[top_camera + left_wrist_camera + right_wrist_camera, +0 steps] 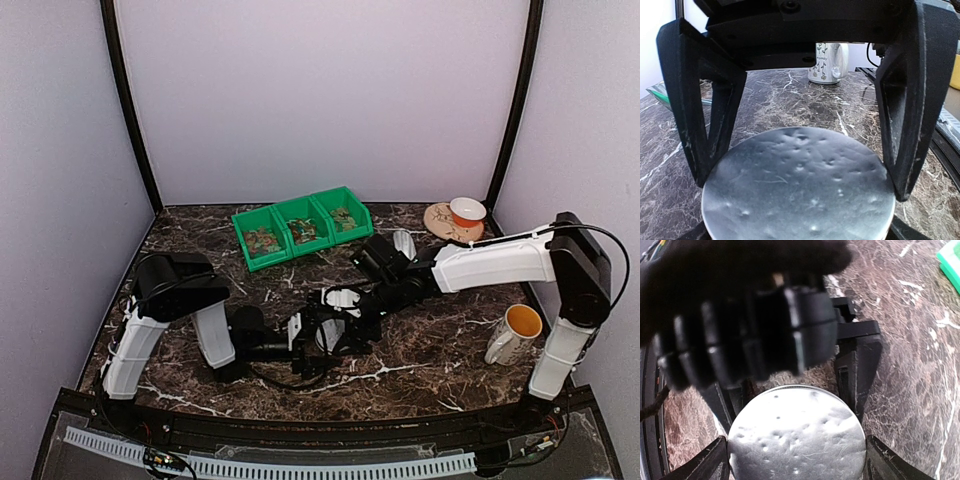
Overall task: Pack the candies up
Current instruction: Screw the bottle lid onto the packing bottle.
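Note:
The candies lie as small mixed-colour sweets in three green bins at the back of the table. A small clear jar with a grey lid stands at the table's middle. My left gripper reaches in level from the left, its fingers pressed against the jar's two sides. My right gripper comes from above; its fingertips touch the lid's rim on both sides. The left gripper's fingers show beside the jar. No candy shows in either wrist view.
A white mug with a yellow inside stands at the right, also in the left wrist view. An orange-and-white bowl sits on a round mat at the back right. A clear round thing lies by the right arm. A bin corner shows.

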Motion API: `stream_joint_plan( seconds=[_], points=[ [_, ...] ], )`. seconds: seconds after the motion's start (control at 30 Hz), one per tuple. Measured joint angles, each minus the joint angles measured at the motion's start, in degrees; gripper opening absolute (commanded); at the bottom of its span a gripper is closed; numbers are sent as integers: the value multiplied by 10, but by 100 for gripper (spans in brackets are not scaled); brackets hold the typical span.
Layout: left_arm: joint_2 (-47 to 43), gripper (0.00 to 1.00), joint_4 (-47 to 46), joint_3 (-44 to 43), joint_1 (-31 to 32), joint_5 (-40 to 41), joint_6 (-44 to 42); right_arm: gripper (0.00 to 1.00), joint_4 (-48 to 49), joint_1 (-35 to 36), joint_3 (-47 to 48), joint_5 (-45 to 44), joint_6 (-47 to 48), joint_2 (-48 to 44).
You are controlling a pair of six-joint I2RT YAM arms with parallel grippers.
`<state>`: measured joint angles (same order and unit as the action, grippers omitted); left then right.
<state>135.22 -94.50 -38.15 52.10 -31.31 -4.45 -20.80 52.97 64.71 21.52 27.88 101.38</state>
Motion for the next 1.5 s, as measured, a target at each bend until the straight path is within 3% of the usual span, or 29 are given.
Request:
stream_joint_plan(
  seconds=[0.8,1.1,1.5],
  points=[
    [-2,82,0,1,13,101,10,94,42,68,-23,-229,-338,-21],
    [-2,81,0,1,14,110,11,100,29,70,-24,-243,-375,-33],
    [-2,81,0,1,14,110,11,97,23,69,-53,-226,-356,-89]
  ],
)
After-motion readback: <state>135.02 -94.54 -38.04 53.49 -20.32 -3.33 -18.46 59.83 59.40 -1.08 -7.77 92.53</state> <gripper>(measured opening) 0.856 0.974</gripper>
